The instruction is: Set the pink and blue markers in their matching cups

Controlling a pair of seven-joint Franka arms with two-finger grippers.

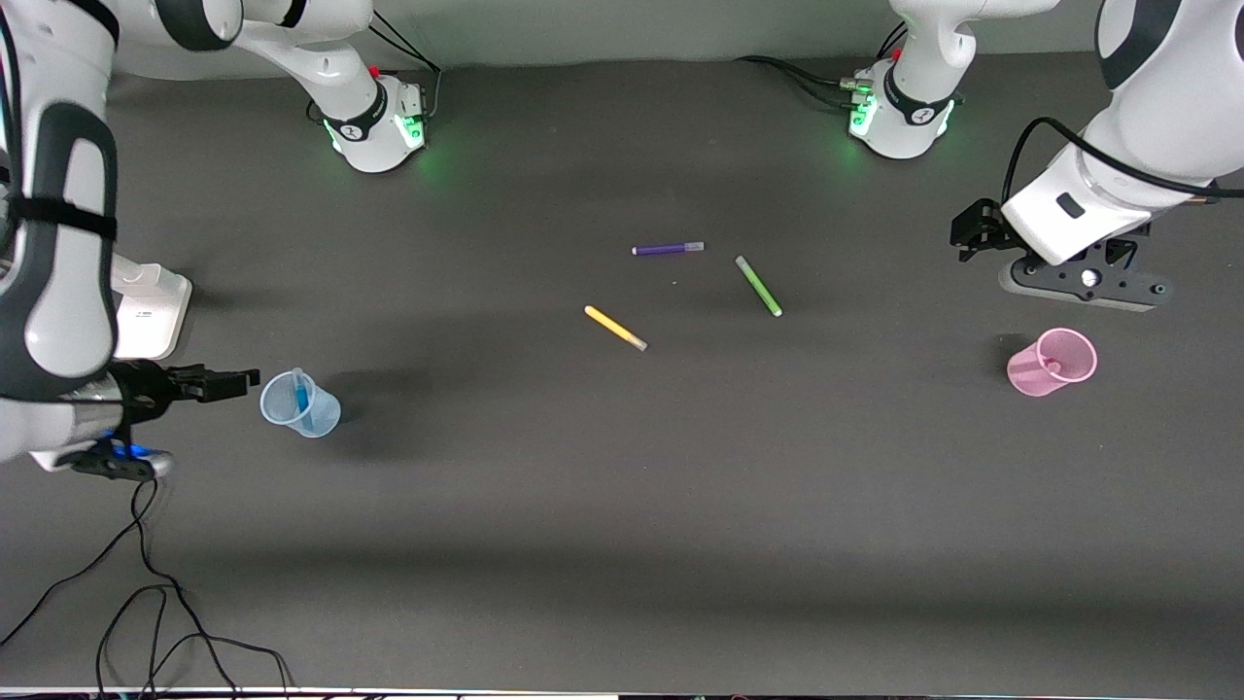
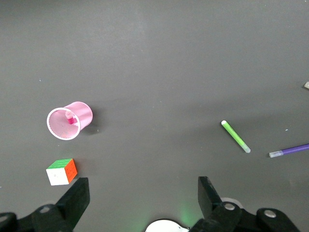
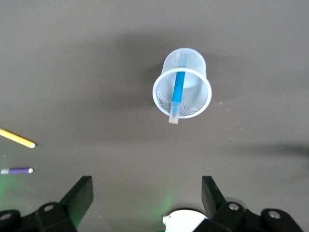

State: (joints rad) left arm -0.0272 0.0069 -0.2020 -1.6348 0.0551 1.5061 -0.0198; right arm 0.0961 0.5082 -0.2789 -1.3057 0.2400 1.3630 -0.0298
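Dark gray table (image 1: 622, 486): the blue marker (image 1: 302, 398) leans inside the blue cup (image 1: 299, 403), just past the right gripper's (image 1: 225, 381) spread, empty fingers. The pink marker (image 1: 1053, 366) stands in the pink cup (image 1: 1052, 362), off to the side of the left gripper's (image 1: 975, 233) open fingers.

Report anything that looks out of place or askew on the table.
Nothing spilled or damaged. The pale blue translucent cup holds the blue marker, leaning past its rim; the pink translucent cup holds the pink marker. A small colour cube lies beside the pink cup, unrelated.
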